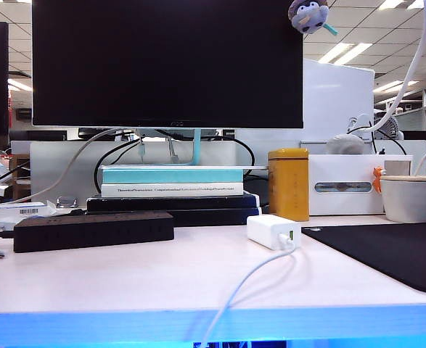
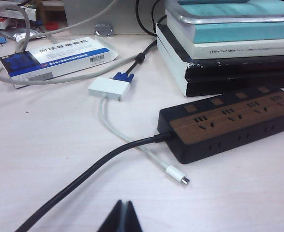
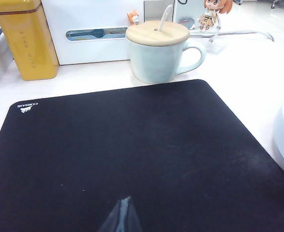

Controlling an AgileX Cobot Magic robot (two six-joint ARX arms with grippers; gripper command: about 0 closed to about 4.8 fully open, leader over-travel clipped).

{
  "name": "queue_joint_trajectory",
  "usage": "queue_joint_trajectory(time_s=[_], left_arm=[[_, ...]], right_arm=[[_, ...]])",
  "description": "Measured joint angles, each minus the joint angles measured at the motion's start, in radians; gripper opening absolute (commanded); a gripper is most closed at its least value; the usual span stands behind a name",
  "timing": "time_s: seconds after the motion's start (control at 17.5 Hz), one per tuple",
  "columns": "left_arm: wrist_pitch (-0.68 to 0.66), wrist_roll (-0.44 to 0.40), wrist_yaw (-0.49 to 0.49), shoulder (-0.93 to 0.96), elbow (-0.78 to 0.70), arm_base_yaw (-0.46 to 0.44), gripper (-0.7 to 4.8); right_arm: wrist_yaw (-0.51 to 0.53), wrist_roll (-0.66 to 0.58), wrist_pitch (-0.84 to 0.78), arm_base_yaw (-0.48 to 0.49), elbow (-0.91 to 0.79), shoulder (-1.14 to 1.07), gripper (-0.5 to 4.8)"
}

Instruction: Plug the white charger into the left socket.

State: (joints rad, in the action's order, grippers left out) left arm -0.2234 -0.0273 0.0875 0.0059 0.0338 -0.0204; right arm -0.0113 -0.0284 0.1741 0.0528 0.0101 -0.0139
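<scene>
Nothing is grasped yet: the left gripper (image 2: pixel 124 217) hangs clenched above the bench (image 1: pixel 125 283), the right gripper (image 3: pixel 124 215) clenched over the black mouse mat (image 3: pixel 117 145). Beyond, the small white charger block (image 1: pixel 273 231) lies unplugged beside that mat. The long black power strip (image 2: pixel 229 121), bearing the left socket (image 2: pixel 203 125), lies left of the charger with bare bench between; stacked books (image 2: pixel 229 48) crowd behind. Next, I judge, comes reaching for the charger.

Right claw (image 3: pixel 124 212), seemingly closed, hovers over black mousepad (image 3: pixel 122 145).

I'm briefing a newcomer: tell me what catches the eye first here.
The big dark monitor dominates the back of the desk, with the black power strip at front left and the white charger mid-desk. Both pincers, left pincer and right pincer, sit shut and empty.
</scene>
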Motion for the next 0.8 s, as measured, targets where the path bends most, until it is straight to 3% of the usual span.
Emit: queue_joint_trajectory(time_s=[0.46, 0.63, 0.8], left_arm=[[0.000, 0.002, 0.000, 0.000, 0.000, 0.000, -0.06], [0.042, 0.079, 0.000, 0.000, 0.005, 0.000, -0.06], [0.093, 0.148, -0.071, 0.000, 0.103, 0.000, -0.06]], right_arm=[[0.003, 0.000, -0.002, 0.000, 0.000, 0.000, -0.06], [0.014, -0.096, -0.074, -0.003, 0.014, 0.000, -0.06], [0.013, -0.125, -0.079, -0.003, 0.131, 0.000, -0.06]])
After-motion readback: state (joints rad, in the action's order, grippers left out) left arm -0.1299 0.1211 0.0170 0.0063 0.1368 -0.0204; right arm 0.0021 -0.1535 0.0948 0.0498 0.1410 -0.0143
